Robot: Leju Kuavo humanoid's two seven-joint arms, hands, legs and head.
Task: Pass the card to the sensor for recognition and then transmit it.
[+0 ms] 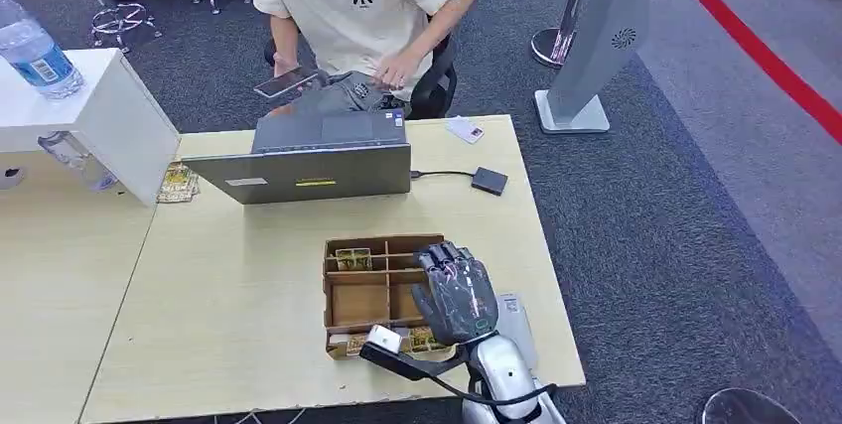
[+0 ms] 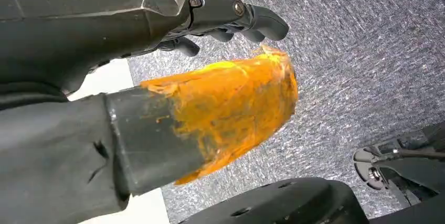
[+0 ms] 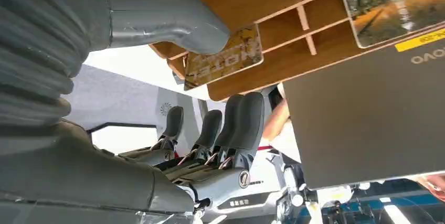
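A wooden divided box stands near the table's front edge, with picture cards in some compartments. My right hand hovers over the box's right side, fingers spread and holding nothing. In the right wrist view its thumb tips toward a gold "HOTEL" card standing in a compartment, while the fingers stay apart from it. The small black sensor lies on the table, wired to the laptop. My left hand, with its orange-coated thumb, hangs over carpet and holds nothing.
A person sits behind the laptop holding a phone. A white card lies near the table's far edge. A stack of cards sits beside a white box with a water bottle on top. A grey kiosk stand is at the back right.
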